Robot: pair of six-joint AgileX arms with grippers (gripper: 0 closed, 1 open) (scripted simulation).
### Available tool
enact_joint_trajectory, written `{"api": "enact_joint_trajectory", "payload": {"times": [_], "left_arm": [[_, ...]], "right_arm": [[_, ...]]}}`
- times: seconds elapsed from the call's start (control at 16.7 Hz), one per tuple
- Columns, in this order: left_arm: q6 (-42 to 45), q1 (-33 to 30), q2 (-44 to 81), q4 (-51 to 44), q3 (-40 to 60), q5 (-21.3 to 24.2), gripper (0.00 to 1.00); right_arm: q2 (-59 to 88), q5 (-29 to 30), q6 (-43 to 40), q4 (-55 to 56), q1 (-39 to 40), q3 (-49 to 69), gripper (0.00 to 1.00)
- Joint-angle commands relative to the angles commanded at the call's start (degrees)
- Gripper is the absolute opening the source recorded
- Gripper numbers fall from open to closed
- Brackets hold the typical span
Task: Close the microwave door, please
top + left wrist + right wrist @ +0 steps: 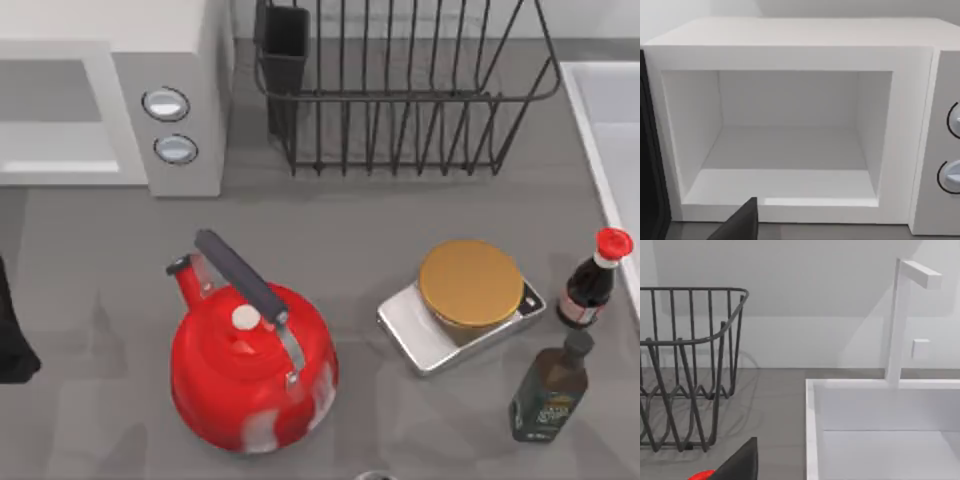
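White microwave [790,50] cavity open, dark bottle [548,385] label unreadable

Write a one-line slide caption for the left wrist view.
Left wrist camera faces the microwave with its cavity open and bare, two dials at the edge, before the door is closed.

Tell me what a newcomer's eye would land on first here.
The big red kettle stands out at the table's front, left of centre. Behind it at the back left, the microwave gapes open, its white cavity bare in the left wrist view. A black wire dish rack sits to the microwave's right.
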State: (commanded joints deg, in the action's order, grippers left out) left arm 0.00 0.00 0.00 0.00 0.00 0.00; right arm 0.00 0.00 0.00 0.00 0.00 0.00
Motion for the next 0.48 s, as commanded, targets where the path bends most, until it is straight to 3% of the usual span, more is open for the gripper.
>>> {"api": "enact_joint_trajectory", "payload": {"times": [0.06, 0.48], "left_arm": [[0.0, 0.0, 0.0, 0.0, 0.0, 0.0, 1.0], [0.0, 0.0, 0.0, 0.0, 0.0, 0.0, 0.47]], "right_arm": [[0.0, 0.0, 0.0, 0.0, 0.0, 0.0, 1.0], [0.0, 0.0, 0.0, 0.0, 0.0, 0.0, 1.0]]}}
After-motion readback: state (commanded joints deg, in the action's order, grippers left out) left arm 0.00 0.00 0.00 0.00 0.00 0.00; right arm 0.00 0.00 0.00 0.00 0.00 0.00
